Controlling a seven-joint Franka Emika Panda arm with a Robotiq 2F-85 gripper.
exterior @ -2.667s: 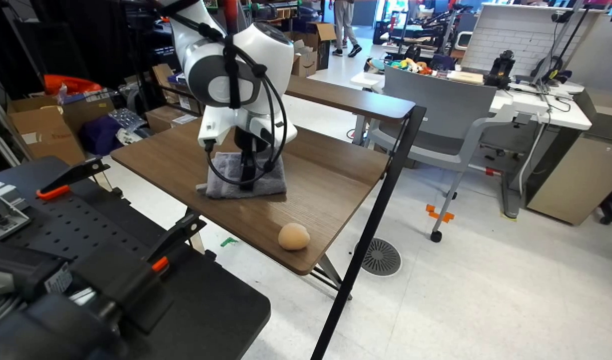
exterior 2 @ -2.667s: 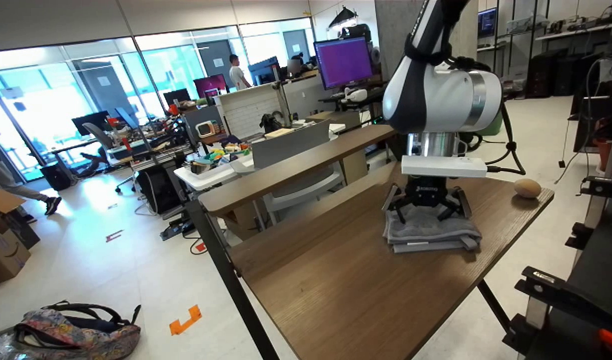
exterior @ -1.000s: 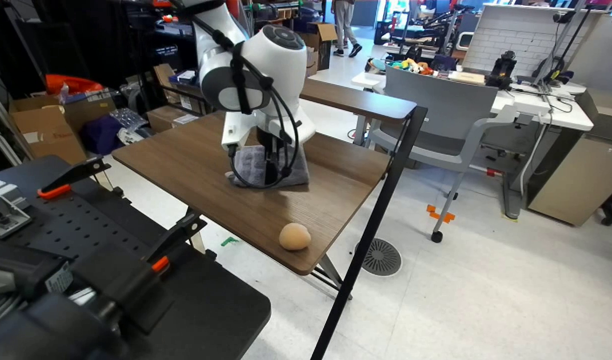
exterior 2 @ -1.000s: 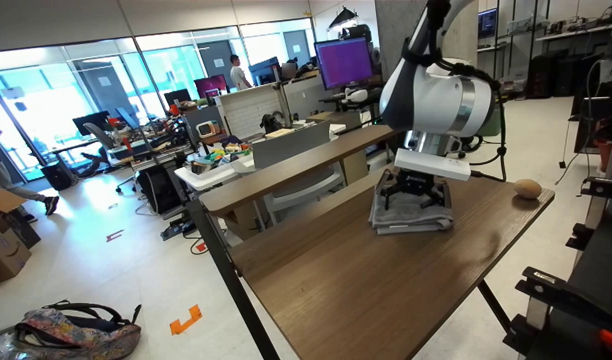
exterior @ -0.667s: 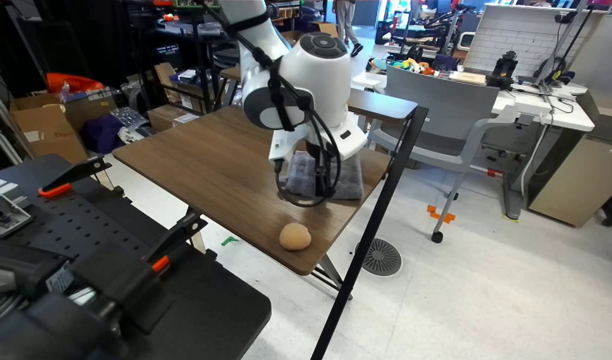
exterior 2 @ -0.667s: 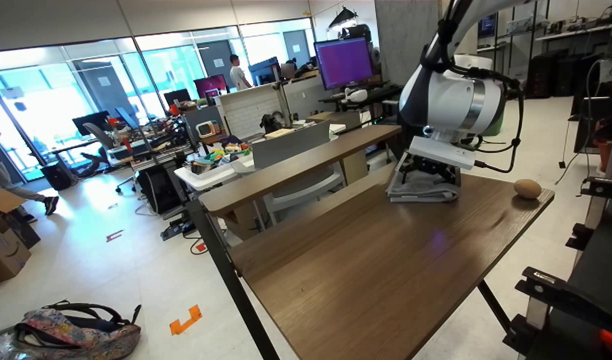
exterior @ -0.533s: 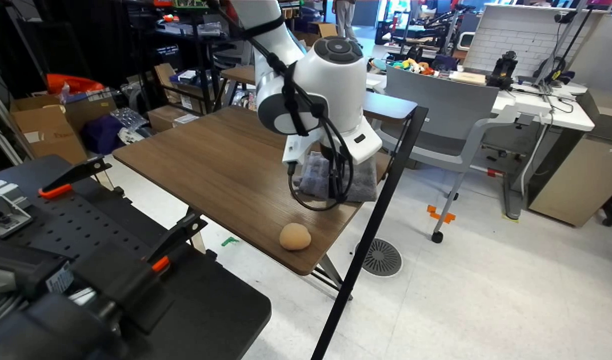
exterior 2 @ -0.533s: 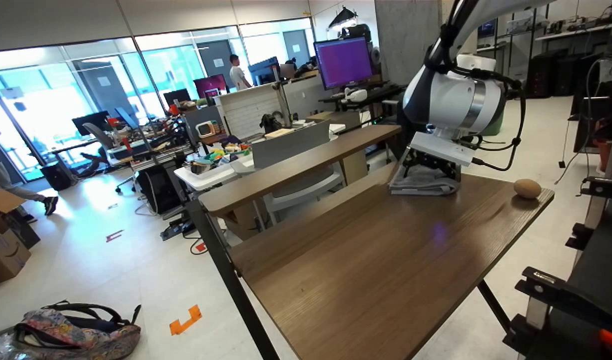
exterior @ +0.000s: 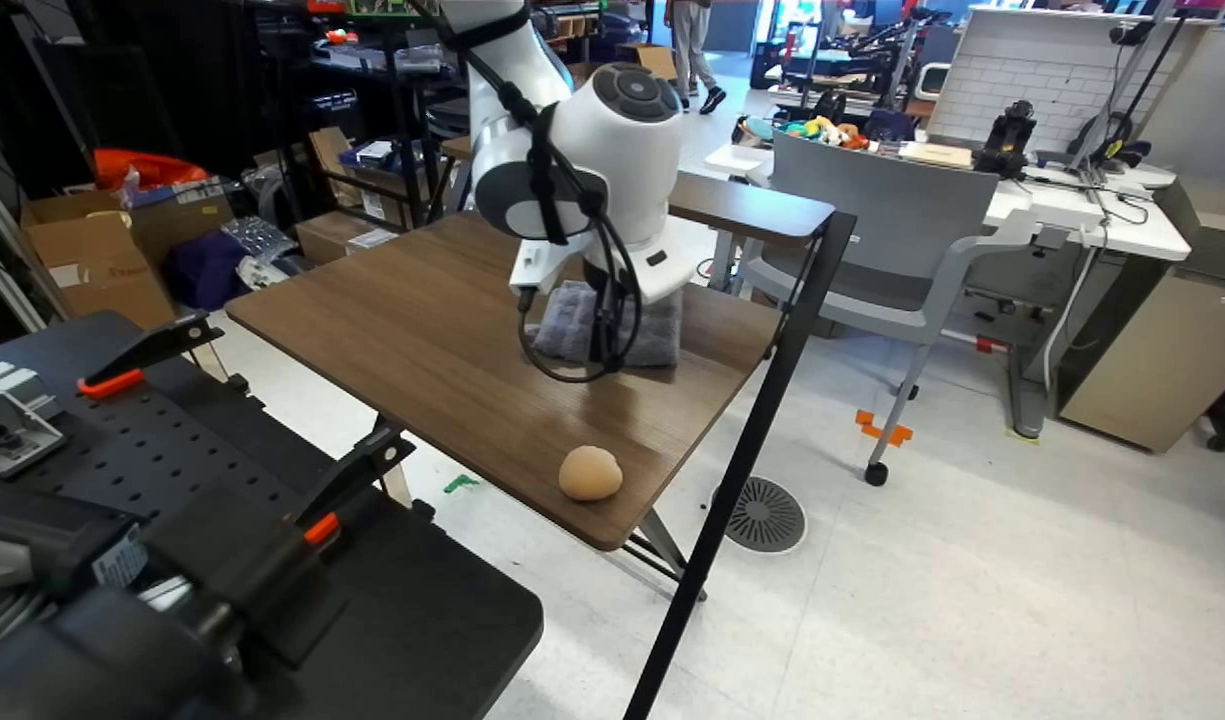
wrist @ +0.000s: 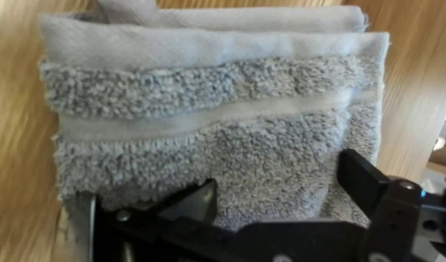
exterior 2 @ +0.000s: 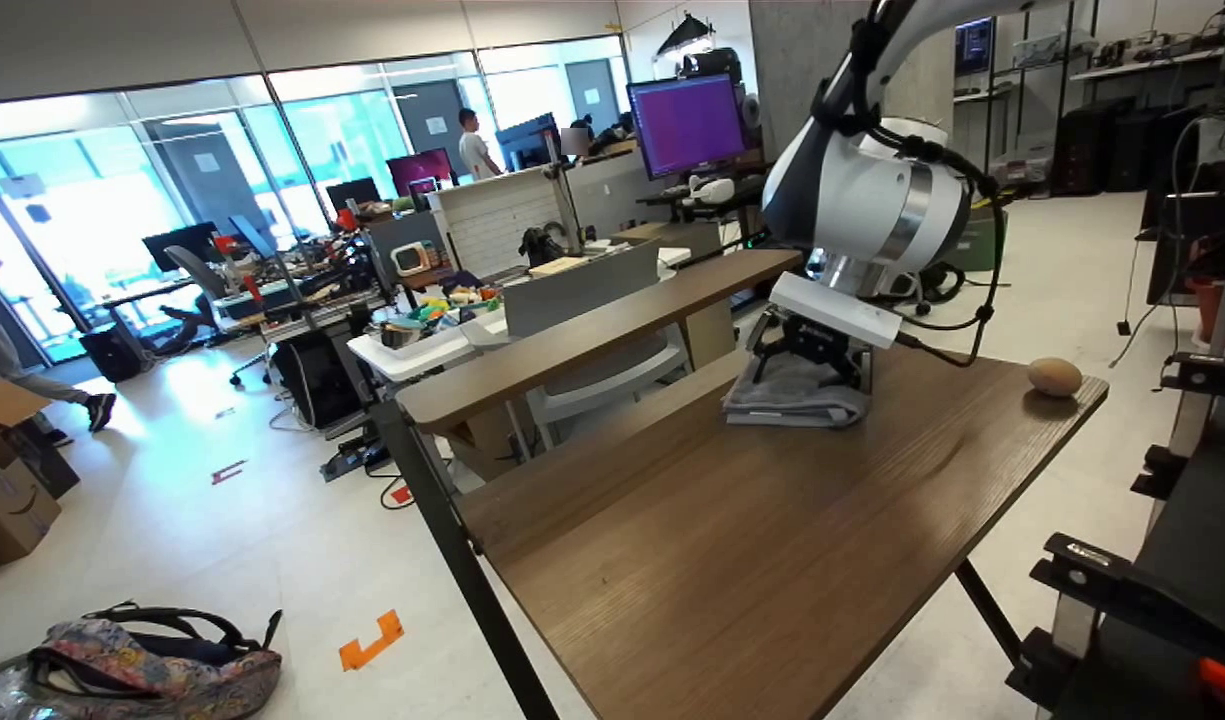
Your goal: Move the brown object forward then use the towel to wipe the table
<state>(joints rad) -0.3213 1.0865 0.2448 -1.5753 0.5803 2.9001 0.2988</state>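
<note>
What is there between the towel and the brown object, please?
Bare tabletop lies between the towel and the brown object, in both exterior views.

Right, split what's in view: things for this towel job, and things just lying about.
For the job:
brown lump
grey towel
large brown table
gripper

Not part of it:
patterned backpack
open cardboard box
grey chair

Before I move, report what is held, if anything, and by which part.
Nothing is held: the end effector stands open over the folded grey towel, pinching no part of it.
</note>
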